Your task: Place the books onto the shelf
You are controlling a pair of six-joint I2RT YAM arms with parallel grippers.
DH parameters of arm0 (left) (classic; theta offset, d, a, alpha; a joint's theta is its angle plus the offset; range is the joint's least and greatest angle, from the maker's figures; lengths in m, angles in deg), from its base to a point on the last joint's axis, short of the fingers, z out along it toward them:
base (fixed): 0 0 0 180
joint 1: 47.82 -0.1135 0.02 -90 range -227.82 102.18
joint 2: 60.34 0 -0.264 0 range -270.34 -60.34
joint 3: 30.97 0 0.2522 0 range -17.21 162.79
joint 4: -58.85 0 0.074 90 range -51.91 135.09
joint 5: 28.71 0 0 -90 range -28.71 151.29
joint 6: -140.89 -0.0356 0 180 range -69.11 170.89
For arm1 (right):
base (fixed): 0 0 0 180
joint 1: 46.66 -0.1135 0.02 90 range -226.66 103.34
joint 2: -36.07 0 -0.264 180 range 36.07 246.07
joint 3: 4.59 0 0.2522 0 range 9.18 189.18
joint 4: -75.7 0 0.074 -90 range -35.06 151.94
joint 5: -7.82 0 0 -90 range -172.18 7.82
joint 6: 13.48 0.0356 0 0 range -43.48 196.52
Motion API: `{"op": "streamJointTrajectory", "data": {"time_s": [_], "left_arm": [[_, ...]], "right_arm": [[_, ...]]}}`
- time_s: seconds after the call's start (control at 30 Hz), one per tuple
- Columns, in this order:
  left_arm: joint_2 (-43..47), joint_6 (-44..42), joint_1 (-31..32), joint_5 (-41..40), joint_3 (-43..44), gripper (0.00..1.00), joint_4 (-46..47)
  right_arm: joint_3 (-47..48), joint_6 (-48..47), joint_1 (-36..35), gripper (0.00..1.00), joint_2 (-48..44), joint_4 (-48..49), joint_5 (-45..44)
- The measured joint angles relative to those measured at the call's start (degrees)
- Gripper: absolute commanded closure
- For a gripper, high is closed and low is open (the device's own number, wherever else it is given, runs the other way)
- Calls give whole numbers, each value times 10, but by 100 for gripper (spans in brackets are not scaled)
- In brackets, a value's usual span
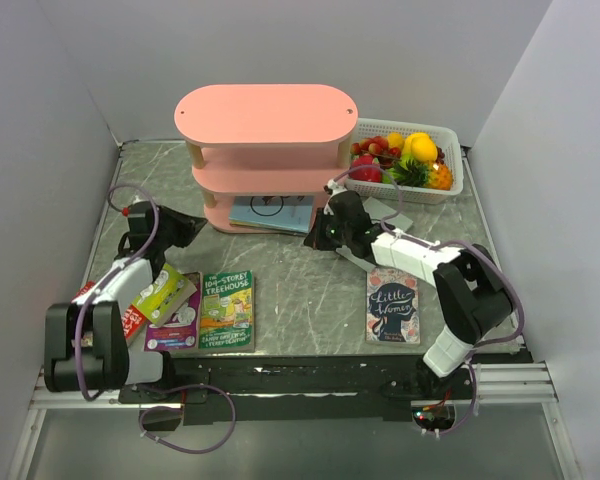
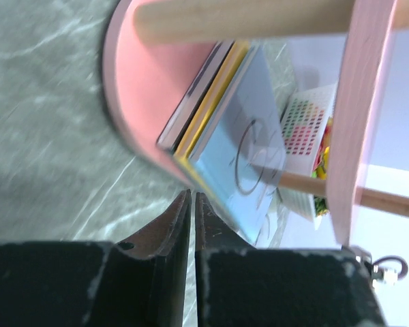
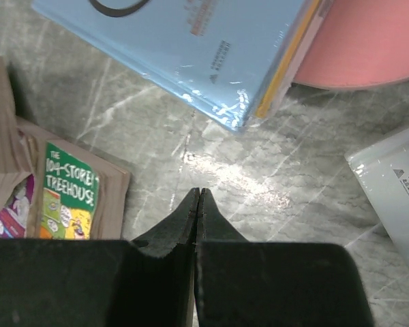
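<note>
The pink shelf [image 1: 265, 115] stands at the back middle. On its bottom board [image 2: 133, 88] lies a stack with a light blue book [image 2: 252, 136] on top and a yellow one [image 2: 215, 102] under it, jutting over the front edge. My left gripper [image 1: 193, 228] hovers just left of the shelf, its jaws a thin slit apart and empty [image 2: 192, 194]. My right gripper [image 1: 316, 238] is shut and empty [image 3: 200, 192], just in front of the light blue book [image 3: 191, 48]. The Treehouse book [image 1: 227, 310], a purple book [image 1: 175, 328] and a lime green book [image 1: 163, 292] lie front left. Little Women [image 1: 392, 305] lies front right.
A white fruit basket [image 1: 450, 180] sits right of the shelf. A grey-white book [image 3: 395, 197] lies on the table under my right arm. A red book [image 1: 132, 322] peeks out beside my left arm's base. Grey walls close in both sides.
</note>
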Motion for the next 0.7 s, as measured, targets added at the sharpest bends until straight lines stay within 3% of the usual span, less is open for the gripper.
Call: {"op": "streamJointTrajectory", "data": {"time_s": [0.33, 0.7], "left_arm": [[108, -29, 0, -6, -58, 91, -44], [189, -31, 0, -10, -115, 92, -56]], "right_arm": [[7, 33, -2, 100, 22, 14, -24], [-34, 97, -1, 100, 28, 120, -80]]}}
